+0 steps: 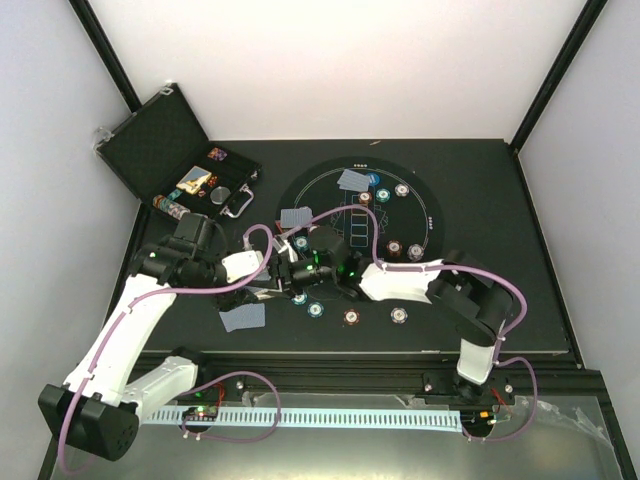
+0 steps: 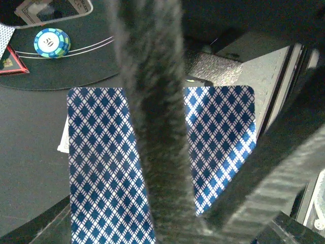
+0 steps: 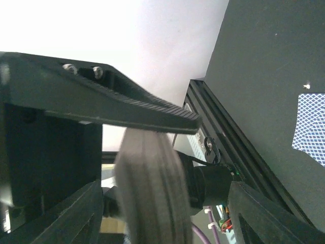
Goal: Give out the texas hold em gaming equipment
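The left gripper [image 2: 180,216] is pinching the blue-diamond playing cards [image 2: 101,168] at 1 edge, seen only from its own wrist. Just beyond them a teal chip [image 2: 51,42] is lying on the round mat [image 2: 86,66]. Overhead, the right gripper [image 1: 303,272] is sitting tip to tip with it; its wrist camera is showing a blurred grey shape [image 3: 147,188] between the jaws, grip impossible to tell.

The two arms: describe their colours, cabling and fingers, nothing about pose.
Left arm and right arm alike: white link shells between black joint housings, with a purple cable looping along each. The right arm's fingers are black, ribbed on the inner face. A small green light glows near its wrist.
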`<state>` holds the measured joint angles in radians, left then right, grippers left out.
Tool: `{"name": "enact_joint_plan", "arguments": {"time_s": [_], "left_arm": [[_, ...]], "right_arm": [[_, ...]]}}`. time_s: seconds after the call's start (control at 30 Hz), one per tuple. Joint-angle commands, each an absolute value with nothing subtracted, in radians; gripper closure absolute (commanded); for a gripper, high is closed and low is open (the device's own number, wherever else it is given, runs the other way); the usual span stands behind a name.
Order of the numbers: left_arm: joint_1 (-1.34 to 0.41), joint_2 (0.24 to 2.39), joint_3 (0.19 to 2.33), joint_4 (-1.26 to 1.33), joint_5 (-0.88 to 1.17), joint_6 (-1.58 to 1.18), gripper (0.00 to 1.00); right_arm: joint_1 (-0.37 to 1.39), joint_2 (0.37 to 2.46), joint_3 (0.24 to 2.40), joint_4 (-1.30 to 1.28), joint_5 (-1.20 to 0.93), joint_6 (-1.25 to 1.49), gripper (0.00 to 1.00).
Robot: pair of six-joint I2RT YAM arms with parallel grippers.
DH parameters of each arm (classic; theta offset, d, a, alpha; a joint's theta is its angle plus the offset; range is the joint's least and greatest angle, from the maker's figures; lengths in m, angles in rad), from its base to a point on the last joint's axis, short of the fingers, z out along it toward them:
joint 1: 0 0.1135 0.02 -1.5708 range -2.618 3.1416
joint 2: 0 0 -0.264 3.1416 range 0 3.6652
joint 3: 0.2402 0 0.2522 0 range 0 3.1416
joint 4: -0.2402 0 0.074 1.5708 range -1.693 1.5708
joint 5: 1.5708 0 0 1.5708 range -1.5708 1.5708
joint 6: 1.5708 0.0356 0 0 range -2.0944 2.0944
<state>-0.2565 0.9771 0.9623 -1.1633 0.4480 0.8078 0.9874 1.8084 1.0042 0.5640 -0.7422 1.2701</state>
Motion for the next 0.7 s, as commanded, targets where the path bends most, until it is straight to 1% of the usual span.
{"name": "enact_joint_plan", "arguments": {"time_s": [0.0, 0.23, 0.37, 0.5, 0.6, 0.67], "left_arm": [[-0.253, 0.959, 1.008, -1.183, 0.455, 0.819, 0.98], [-0.253, 0.955, 1.009, -1.186, 0.455, 0.822, 0.98], [-0.253, 0.953, 1.008, -1.186, 0.452, 0.825, 0.98], [-0.253, 0.953, 1.008, -1.184, 0.451, 0.824, 0.98], [-0.253, 0.953, 1.006, -1.182, 0.448, 0.822, 0.99], [-0.253, 0.953, 1.003, -1.181, 0.445, 0.822, 0.99]], "right_arm": [[0.994, 1.846, 1.038, 0.598, -0.759, 1.28, 0.31], [0.968, 1.88, 1.012, 0.621, -0.763, 1.29, 0.35], [0.929, 1.872, 0.965, 0.642, -0.755, 1.295, 0.4], [0.914, 1.856, 0.962, 0.576, -0.749, 1.249, 0.5], [0.9, 1.834, 0.945, 0.542, -0.745, 1.226, 0.62], [0.888, 1.815, 0.918, 0.543, -0.746, 1.223, 0.68]]}}
